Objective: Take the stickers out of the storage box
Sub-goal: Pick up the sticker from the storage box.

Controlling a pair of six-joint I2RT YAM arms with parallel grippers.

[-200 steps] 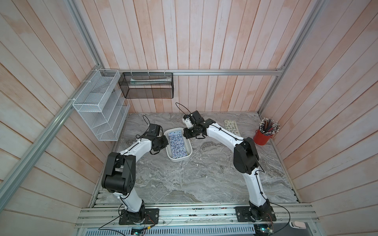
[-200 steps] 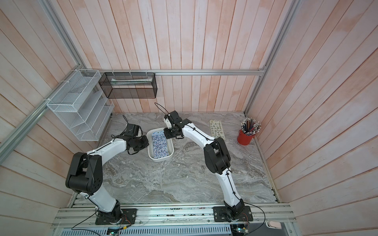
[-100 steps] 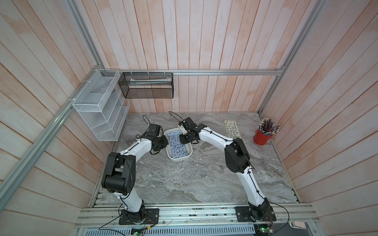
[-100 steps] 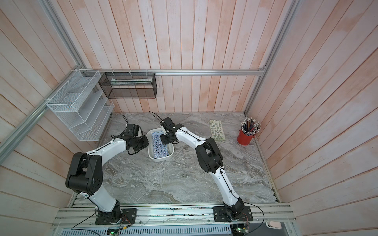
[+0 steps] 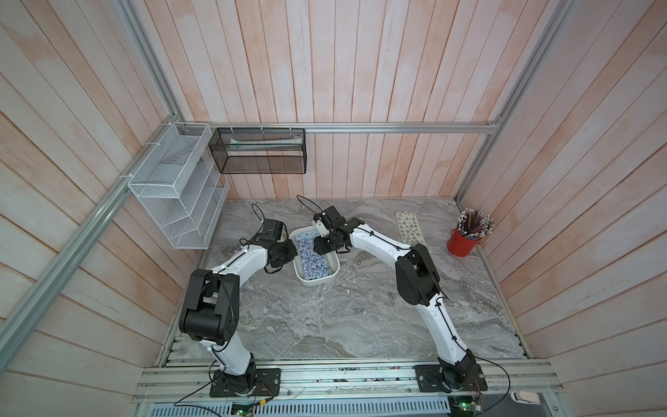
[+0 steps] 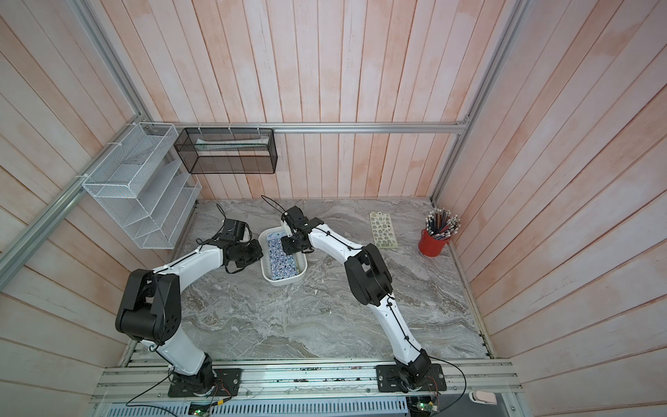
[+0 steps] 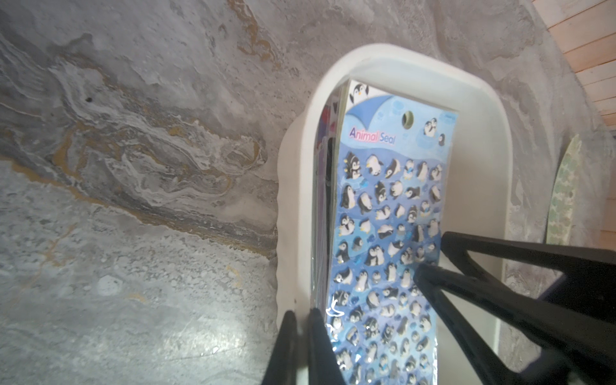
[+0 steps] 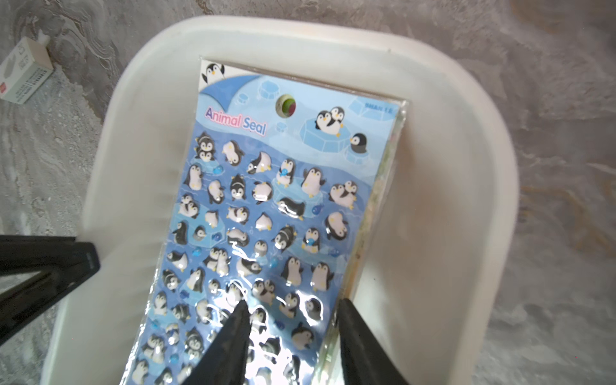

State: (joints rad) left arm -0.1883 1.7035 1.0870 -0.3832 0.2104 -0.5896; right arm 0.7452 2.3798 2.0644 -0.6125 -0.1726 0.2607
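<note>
In a top view the storage box point(image 5: 317, 281) sits on the counter point(image 5: 343, 317) between both arms, with the stickers point(image 5: 313, 261) stacked inside it. In the left wrist view the left gripper point(image 7: 301, 315) has its jaws pinching the box's wall. In the right wrist view the right gripper point(image 8: 293, 301) has its jaws spread, one tip on the top penguin sheet point(image 8: 266, 200) and the other at the stack's edge.

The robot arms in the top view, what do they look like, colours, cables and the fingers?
Both the left arm and the right arm have glossy white link shells, bulky black joint housings and thin black cables running along them. Black base plates sit on a silver rail. The fingers are matte black, slim and tapering, some with triangular cut-outs.
</note>
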